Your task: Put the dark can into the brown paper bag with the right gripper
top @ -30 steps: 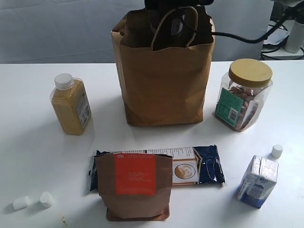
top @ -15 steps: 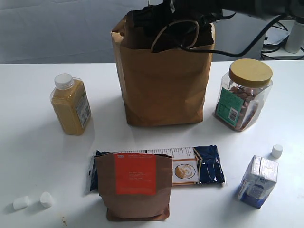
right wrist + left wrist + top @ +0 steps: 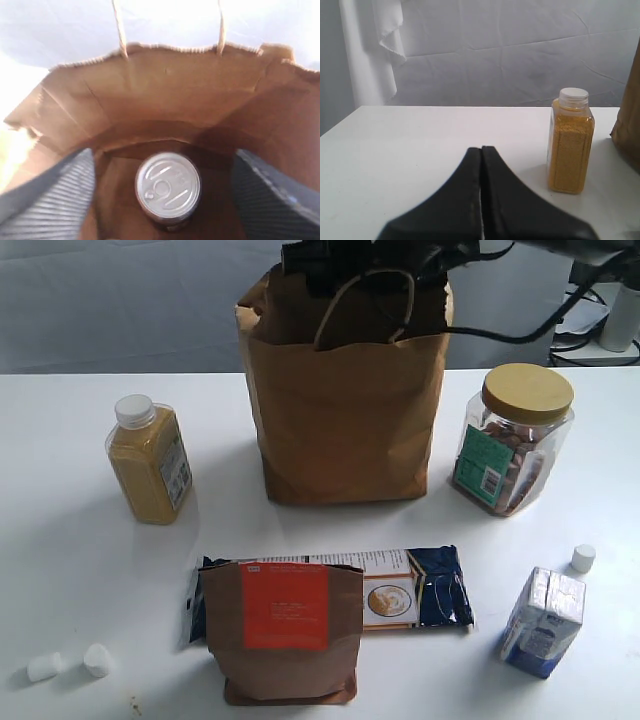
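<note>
White table carries the brown paper bag; the right hand hangs at its mouth, fingers apart, with the dark can upright on the floor below. Lifting out, the hand could snag a loop handle and tip the bag.

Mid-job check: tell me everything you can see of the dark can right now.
The dark can stands upright on the floor of the brown paper bag, seen from above by the right wrist camera. Its round lid is shiny silver metal with a flat ring pull; only a sliver of dark side shows. The right gripper is open, fingers flanking it without touching. In the exterior view the bag's wall hides it.
</note>
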Controlling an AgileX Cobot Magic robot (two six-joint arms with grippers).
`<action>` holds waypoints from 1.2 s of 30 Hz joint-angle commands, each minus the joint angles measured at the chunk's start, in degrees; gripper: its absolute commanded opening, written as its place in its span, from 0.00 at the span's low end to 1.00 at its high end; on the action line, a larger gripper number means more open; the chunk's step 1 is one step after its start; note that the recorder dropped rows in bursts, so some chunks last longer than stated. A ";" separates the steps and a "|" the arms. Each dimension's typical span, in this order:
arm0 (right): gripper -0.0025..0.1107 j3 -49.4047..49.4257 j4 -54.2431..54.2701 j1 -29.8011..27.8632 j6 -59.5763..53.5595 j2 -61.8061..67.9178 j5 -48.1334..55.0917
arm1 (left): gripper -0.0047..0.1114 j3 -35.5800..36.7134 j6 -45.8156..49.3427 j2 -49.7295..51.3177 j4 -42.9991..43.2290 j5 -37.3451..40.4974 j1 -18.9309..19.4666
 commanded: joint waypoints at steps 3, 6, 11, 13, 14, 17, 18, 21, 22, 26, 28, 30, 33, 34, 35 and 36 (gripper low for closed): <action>0.28 -0.37 0.94 0.06 -0.19 -8.38 0.26 | 0.04 0.20 -0.18 -0.20 0.15 -0.44 -0.41; 0.08 -0.37 0.94 0.58 -0.40 -12.69 1.61 | 0.04 0.20 -0.18 -0.20 0.15 -0.44 -0.41; 0.02 -0.27 -0.04 0.81 -3.79 -18.86 8.57 | 0.04 0.20 -0.18 -0.20 0.15 -0.44 -0.41; 0.02 1.41 -2.03 0.81 -4.01 -21.87 11.47 | 0.04 0.20 -0.18 -0.20 0.15 -0.44 -0.41; 0.02 2.74 -2.74 0.81 -4.01 -23.41 11.74 | 0.04 0.20 -0.18 -0.20 0.15 -0.44 -0.41; 0.02 9.98 -2.91 0.81 -3.85 -30.26 10.24 | 0.04 0.20 -0.18 -0.20 0.15 -0.44 -0.41; 0.02 12.85 -2.91 0.81 -3.51 -32.80 8.85 | 0.04 0.20 -0.18 -0.20 0.15 -0.44 -0.41; 0.02 21.94 -2.91 0.81 -1.60 -40.35 5.26 | 0.04 0.20 -0.18 -0.20 0.15 -0.44 -0.41; 0.02 24.23 -2.91 0.81 -0.88 -42.28 4.19 | 0.04 0.20 -0.18 -0.20 0.15 -0.44 -0.41; 0.02 33.57 -2.62 0.81 2.27 -50.53 0.70 | 0.04 0.20 -0.18 -0.20 0.15 -0.44 -0.41; 0.02 38.10 -2.52 0.81 4.21 -54.40 -0.98 | 0.04 0.20 -0.18 -0.20 0.15 -0.44 -0.41; 0.02 42.35 -2.52 0.81 6.35 -58.10 -2.69 | 0.04 0.20 -0.18 -0.20 0.15 -0.44 -0.41; 0.02 48.70 -2.52 0.69 8.23 -63.06 -6.87 | 0.04 0.20 -0.18 -0.20 0.15 -0.44 -0.41; 0.02 50.43 -2.87 0.71 8.23 -64.56 -8.48 | 0.04 0.20 -0.18 -0.20 0.15 -0.44 -0.41; 0.02 52.59 -2.47 0.71 8.23 -66.37 -10.34 | 0.04 0.20 -0.18 -0.20 0.15 -0.44 -0.41; 0.02 54.78 -2.02 0.71 8.23 -68.02 -12.27 | 0.04 0.20 -0.18 -0.20 0.15 -0.44 -0.41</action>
